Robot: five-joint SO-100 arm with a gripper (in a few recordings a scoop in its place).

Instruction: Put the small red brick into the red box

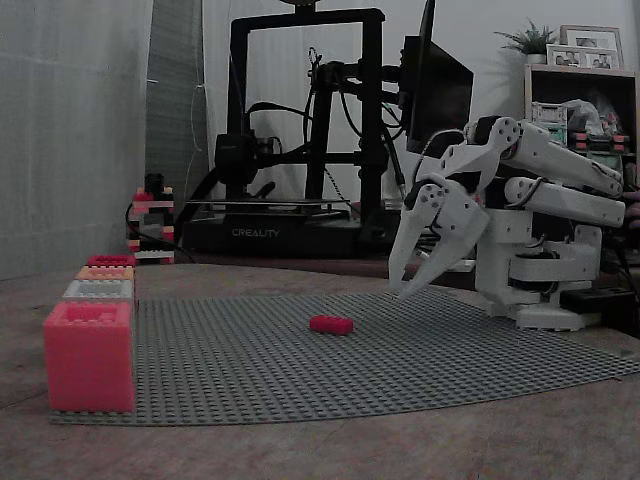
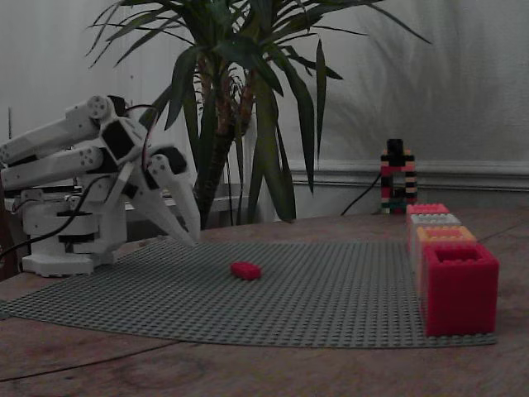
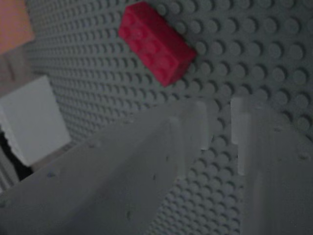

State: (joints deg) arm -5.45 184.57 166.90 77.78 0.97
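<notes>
A grey studded baseplate (image 1: 400, 350) lay across the brown surface (image 2: 248, 368), with the white arm (image 1: 540, 200) folded low at one edge of it. A row of boxes stood along the opposite edge; the red box (image 2: 459, 289) sat at the near end of that row in a fixed view, open-topped, next to an orange one (image 2: 445, 236). The claw (image 1: 408, 278) hung just above the plate, tips pointing down, its two fingers parted by a narrow gap and holding nothing. The small red brick (image 1: 331, 324) lay flat on the plate, a little ahead of the fingertips (image 3: 203, 125), apart from them and well away from the boxes.
</notes>
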